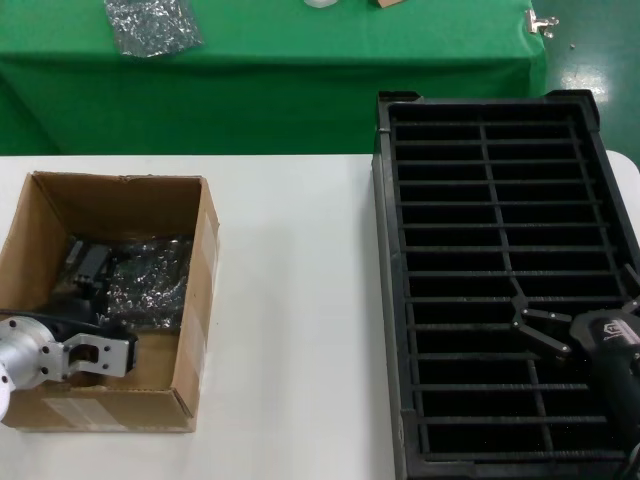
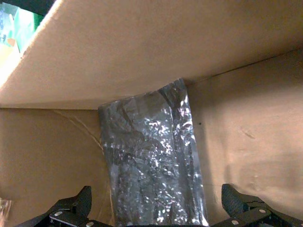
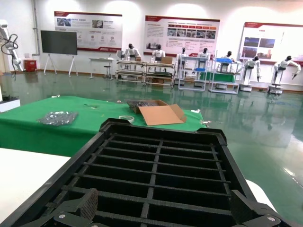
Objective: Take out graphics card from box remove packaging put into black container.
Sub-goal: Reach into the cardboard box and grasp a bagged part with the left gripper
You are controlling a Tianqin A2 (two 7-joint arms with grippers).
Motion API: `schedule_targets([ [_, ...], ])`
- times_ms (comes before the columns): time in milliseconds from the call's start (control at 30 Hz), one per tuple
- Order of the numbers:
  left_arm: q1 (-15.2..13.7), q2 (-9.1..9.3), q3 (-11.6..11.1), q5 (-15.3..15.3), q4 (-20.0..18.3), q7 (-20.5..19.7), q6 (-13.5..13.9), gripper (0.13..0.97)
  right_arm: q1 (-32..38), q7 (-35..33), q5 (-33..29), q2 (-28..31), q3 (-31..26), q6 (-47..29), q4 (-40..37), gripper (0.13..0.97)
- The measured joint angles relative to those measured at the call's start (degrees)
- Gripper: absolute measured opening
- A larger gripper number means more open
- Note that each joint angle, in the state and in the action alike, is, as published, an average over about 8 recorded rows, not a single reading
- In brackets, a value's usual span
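- Left gripper (image 1: 82, 262): sits at the lower left of the head view, reaching down into the box (image 1: 200, 290). Its silver cylindrical wrist and bracket are at the near wall. The left wrist view shows its two black fingertips (image 2: 75, 205) spread wide, one to either side of the packaging (image 2: 154, 161), grasping nothing.
- Box: brown cardboard carton, rectangular, open-topped, with plain matte walls. It stands on the white table (image 1: 290, 300) at the left of the head view.
- Packaging: silvery-grey anti-static bag, long and rectangular, with a shiny, crinkled surface. It lies on the box floor with its far end touching the box wall. A dark shape shows through the film; whether this is the graphics card cannot be told.
- Small bag (image 1: 152, 24): squarish, crinkled and silver-grey, lying on the green cloth (image 1: 300, 60) at the upper left of the head view.
- Black container (image 1: 385, 300): large rectangular black plastic tray, matte, split by thin ribs into narrow slots in two columns. It occupies the right of the head view, well apart from the box.
- Right gripper (image 1: 520, 315): hovers over the lower right part of the container. Its black fingers are spread apart and hold nothing.
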Motion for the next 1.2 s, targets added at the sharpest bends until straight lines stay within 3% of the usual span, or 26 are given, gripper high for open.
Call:
schedule_targets([
  [367,-2.3,2.6,0.5,-7.8,5.9,12.4,-6.4,0.957,0.0,0.0,0.0,0.0,0.0,0.0,0.0,0.966],
  [667,-3.2,3.61,-0.4,-13.4,9.5,21.2,-8.3,0.889,0.0,0.0,0.0,0.0,0.0,0.0,0.0,0.966],
  [800,-3.5,4.12,-1.3,-15.8,11.0,24.8,-8.3,0.822,0.0,0.0,0.0,0.0,0.0,0.0,0.0,0.966],
  [967,-3.2,4.11,-1.6,-16.6,10.6,25.7,-7.9,0.754,0.0,0.0,0.0,0.0,0.0,0.0,0.0,0.966],
  [1200,-2.5,3.71,-1.5,-16.2,9.2,25.0,-7.8,0.58,0.0,0.0,0.0,0.0,0.0,0.0,0.0,0.966],
])
